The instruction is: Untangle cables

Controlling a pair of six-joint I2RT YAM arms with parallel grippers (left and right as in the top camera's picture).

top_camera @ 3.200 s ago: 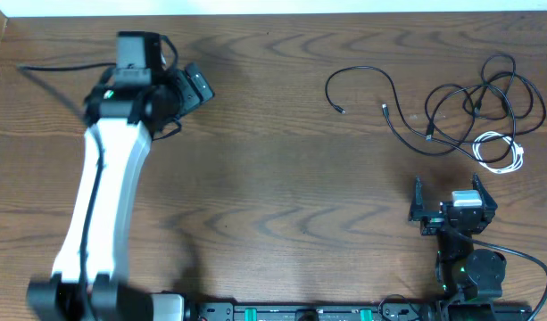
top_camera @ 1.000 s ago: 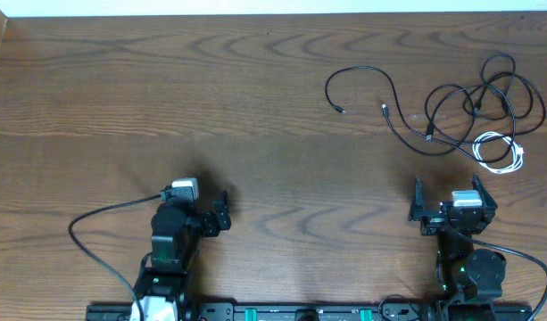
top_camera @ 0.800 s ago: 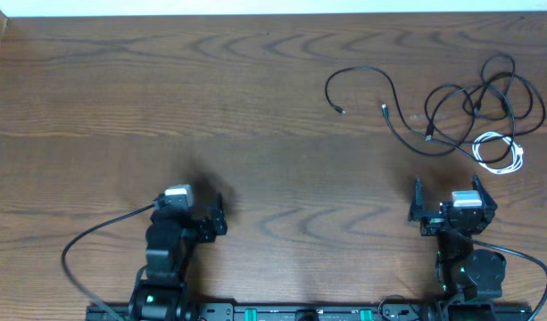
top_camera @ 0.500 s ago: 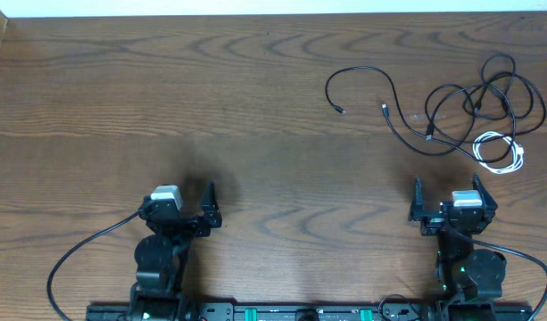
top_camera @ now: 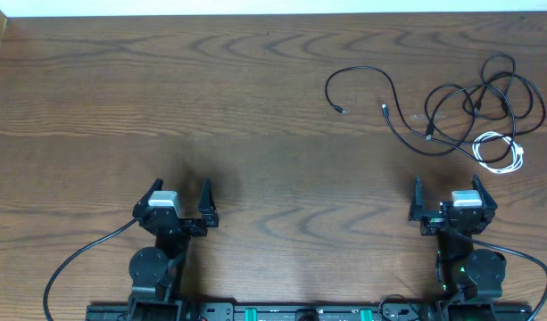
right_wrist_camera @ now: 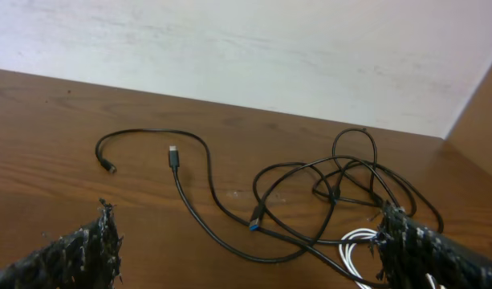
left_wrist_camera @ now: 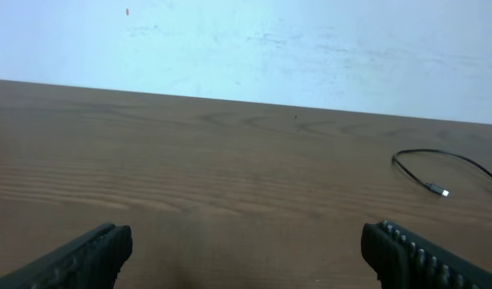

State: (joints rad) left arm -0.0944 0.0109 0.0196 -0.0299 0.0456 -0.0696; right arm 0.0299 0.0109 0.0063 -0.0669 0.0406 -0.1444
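The cables [top_camera: 474,102] lie on the table [top_camera: 255,116], far right. Two cable [top_camera: 367,76] ends reach left out of the tangle. The left claw [top_camera: 180,193] sits at the near edge, well apart from them, and the right claw [top_camera: 446,191] sits near, directly before them.

We see our matte black jointed arms [top_camera: 153,267]; the black left gripper [top_camera: 179,187] and black right gripper [top_camera: 447,185] each carry a silver-white camera block [top_camera: 163,200], ribbed black fingers [left_wrist_camera: 410,253] and a thick black trailing cord [top_camera: 81,254].

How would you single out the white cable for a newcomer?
On the table, far right, ahead of the right gripper, black cables lie tangled. At that tangle's near right edge sits the white cable, a small coil, the only one not black.
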